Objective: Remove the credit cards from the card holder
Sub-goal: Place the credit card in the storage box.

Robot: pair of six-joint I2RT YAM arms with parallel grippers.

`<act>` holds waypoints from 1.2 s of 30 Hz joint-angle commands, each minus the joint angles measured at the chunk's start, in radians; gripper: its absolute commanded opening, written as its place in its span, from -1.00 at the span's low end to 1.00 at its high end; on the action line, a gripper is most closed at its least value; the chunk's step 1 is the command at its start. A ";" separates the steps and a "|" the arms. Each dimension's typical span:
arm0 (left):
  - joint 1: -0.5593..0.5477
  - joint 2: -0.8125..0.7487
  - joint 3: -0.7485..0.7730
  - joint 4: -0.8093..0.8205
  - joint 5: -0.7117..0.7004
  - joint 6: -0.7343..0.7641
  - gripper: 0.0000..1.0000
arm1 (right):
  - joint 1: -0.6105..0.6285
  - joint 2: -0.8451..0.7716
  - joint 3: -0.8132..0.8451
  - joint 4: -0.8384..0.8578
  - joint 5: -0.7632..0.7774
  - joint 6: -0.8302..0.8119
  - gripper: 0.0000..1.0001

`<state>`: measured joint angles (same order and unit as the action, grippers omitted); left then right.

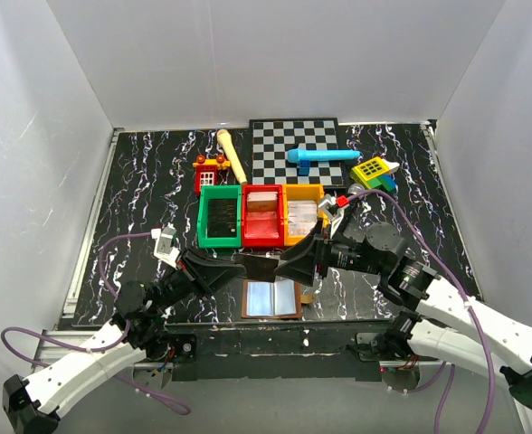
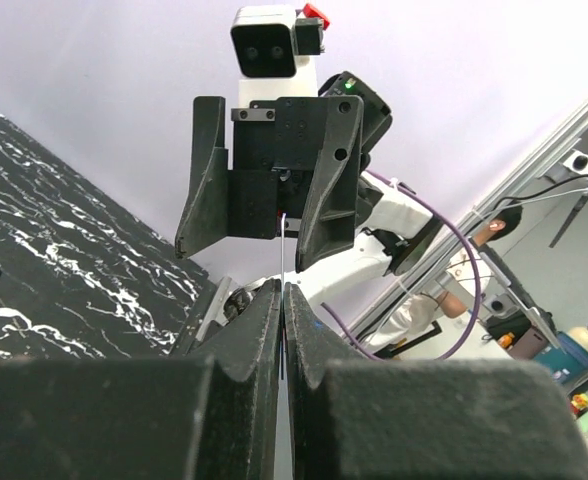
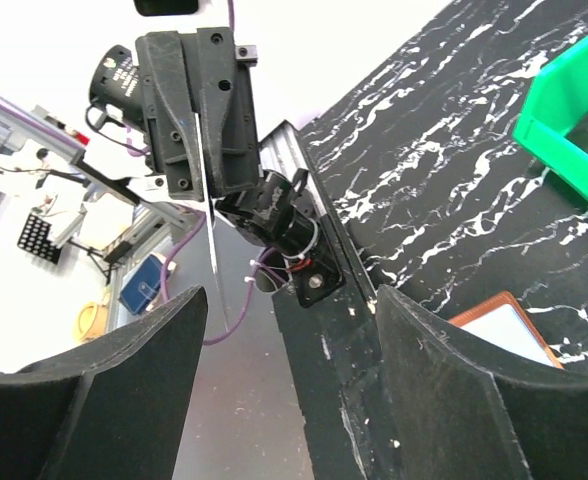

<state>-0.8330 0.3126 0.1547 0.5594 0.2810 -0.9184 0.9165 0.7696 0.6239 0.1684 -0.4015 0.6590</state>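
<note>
Our left gripper (image 2: 282, 298), closed tight on a thin card (image 2: 282, 255) seen edge-on, faces the wide-open, empty right gripper (image 3: 292, 300) high above the card holder (image 1: 272, 298), which lies unfolded; we judge one card is out, but whether others are left inside we cannot tell.

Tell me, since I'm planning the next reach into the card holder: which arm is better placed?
Right. The right gripper is open and empty, well above the open card holder. The left gripper is shut on a thin card, so it is probably busy.
</note>
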 commanded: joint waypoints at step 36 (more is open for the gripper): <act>0.006 0.042 -0.021 0.074 -0.028 -0.039 -1.00 | -0.002 0.112 -0.018 0.310 -0.191 0.137 -0.84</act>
<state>-0.8330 0.3325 0.1261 0.6216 0.2432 -0.9691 0.9165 0.8783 0.6109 0.3969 -0.5686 0.7868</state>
